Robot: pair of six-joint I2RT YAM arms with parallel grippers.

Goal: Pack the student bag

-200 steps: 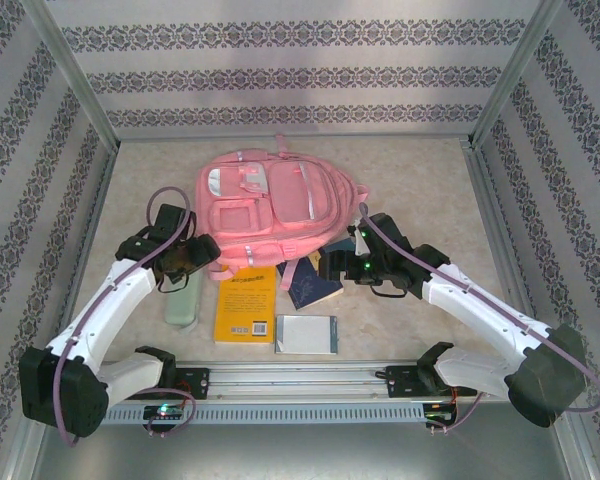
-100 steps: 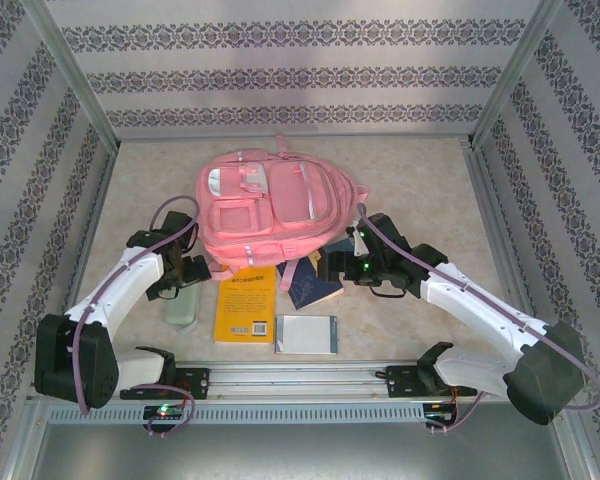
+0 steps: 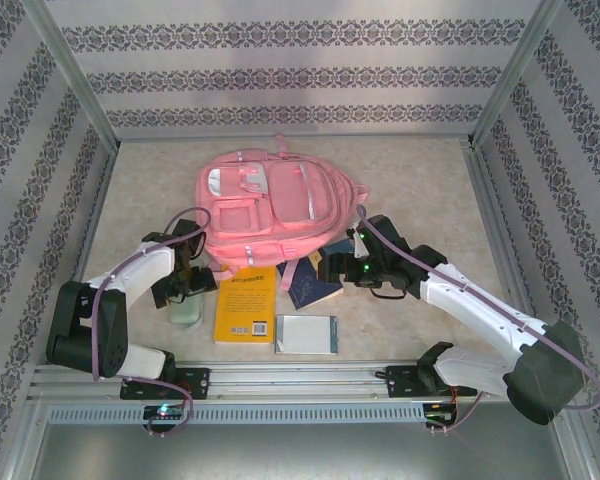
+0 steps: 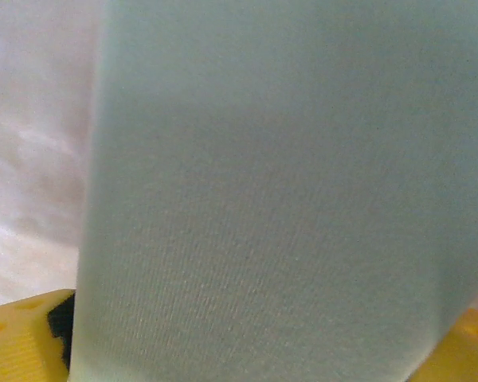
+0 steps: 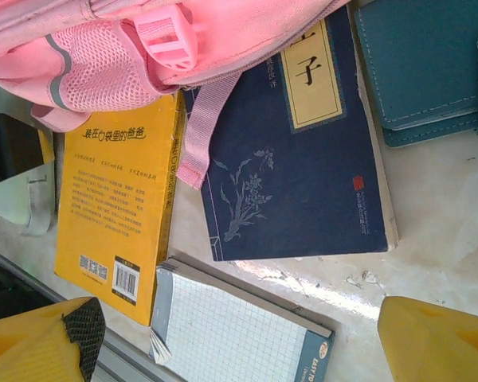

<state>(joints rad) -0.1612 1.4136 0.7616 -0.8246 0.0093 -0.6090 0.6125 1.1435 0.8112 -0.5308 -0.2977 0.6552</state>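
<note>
Left arm sits folded way further back than a second ago, elbow now tucked further in from the near-left corner, while the left end effector (image 3: 185,272) hangs right over the pale green pouch (image 3: 185,308); the right arm hasn't budged. The left wrist cam is jammed up against the green fabric, with a yellow finger (image 4: 20,338) poking in at each bottom corner, so the pouch is between them, but honestly I can't tell if they're actually clamped on it or just straddling it. The right end effector (image 5: 239,346) is spread wide with nothing in it, hovering above the dark blue book (image 5: 291,151) and the grid notepad (image 5: 239,334). The student bag (image 3: 270,205) lies flat in the middle of the counter (image 3: 410,170), front pockets up, its near edge overlapping the tops of the yellow book (image 3: 245,305) and the blue one, and one pink strap (image 5: 203,131) is draped across the blue cover. My guess is the step in hand is grabbing the pouch. To do it well, I'd pinch across the narrow width, squeeze firmly since soft fabric sags and slips, and lift straight up before swinging toward the bag so it doesn't drag the yellow book just beside it. I can't see an open zip from here, so the free right arm probably needs to hold an opening first.
</note>
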